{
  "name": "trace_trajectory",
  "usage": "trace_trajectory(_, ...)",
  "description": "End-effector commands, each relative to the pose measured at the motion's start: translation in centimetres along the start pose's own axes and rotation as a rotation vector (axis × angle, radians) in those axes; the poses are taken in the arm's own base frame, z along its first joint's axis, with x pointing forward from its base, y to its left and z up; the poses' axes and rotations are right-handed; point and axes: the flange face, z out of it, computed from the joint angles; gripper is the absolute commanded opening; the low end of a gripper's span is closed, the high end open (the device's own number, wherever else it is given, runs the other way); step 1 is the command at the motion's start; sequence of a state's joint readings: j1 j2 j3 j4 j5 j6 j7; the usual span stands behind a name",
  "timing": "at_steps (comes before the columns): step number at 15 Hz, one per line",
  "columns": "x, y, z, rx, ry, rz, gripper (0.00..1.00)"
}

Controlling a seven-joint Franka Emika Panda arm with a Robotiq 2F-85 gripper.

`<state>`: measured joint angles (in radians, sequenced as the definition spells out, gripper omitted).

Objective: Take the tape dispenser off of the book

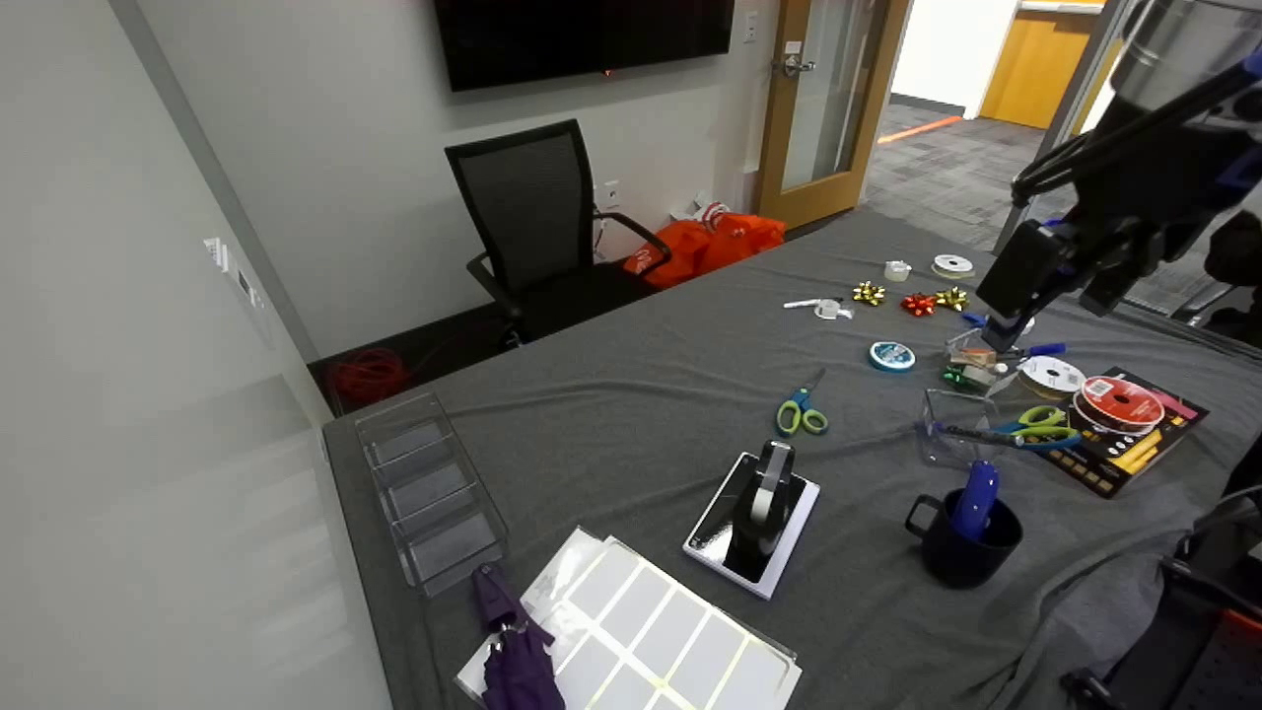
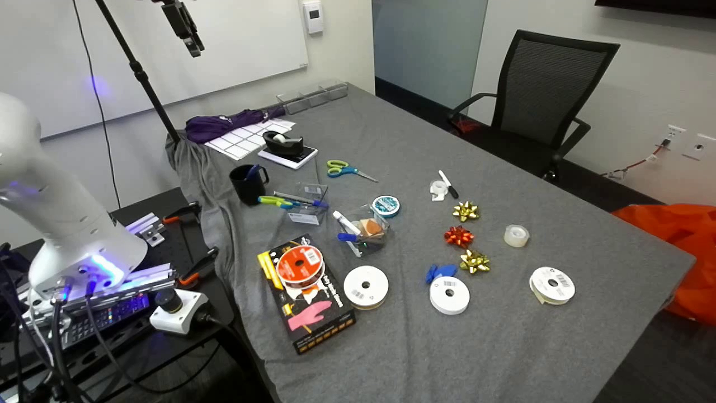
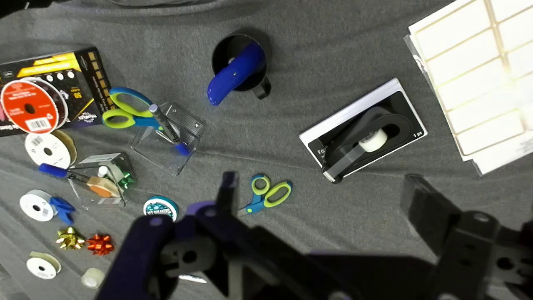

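The black tape dispenser point(image 3: 365, 142), with a white roll and a strip of tape, rests lengthwise on the book point(image 3: 349, 111). Its cutting end sticks out a little past the book's edge. That book has a dark, glossy cover with a white border and lies flat on the grey cloth. Both exterior views also show the dispenser point(image 1: 766, 498) point(image 2: 283, 145) on top of the book point(image 1: 782, 564) point(image 2: 279, 161). High above the table, my gripper point(image 3: 322, 182) stands open, its fingers wide apart with nothing held. In an exterior view the gripper point(image 1: 1053, 314) is well away from the dispenser.
Near the book are a black mug point(image 3: 262, 88) with a blue item inside, green-handled scissors point(image 3: 258, 204) and white label sheets point(image 3: 462, 83). Clear holders point(image 2: 313, 193), a box point(image 2: 330, 313), ribbon spools and bows crowd another part of the table. A purple umbrella point(image 1: 518, 651) overlaps the sheets.
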<state>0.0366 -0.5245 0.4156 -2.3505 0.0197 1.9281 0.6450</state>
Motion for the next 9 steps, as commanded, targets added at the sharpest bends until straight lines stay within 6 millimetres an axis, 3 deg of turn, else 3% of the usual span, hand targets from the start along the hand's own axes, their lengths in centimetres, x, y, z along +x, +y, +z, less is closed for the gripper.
trace_trajectory(1,0.19,0.23,0.06,-0.004,-0.024,0.056,1.0)
trace_trajectory(8,0.6,0.69,0.1,-0.001,-0.037,0.144,1.0)
trace_trajectory(9,0.03,-0.01,-0.05,-0.001,-0.001,0.0,1.0)
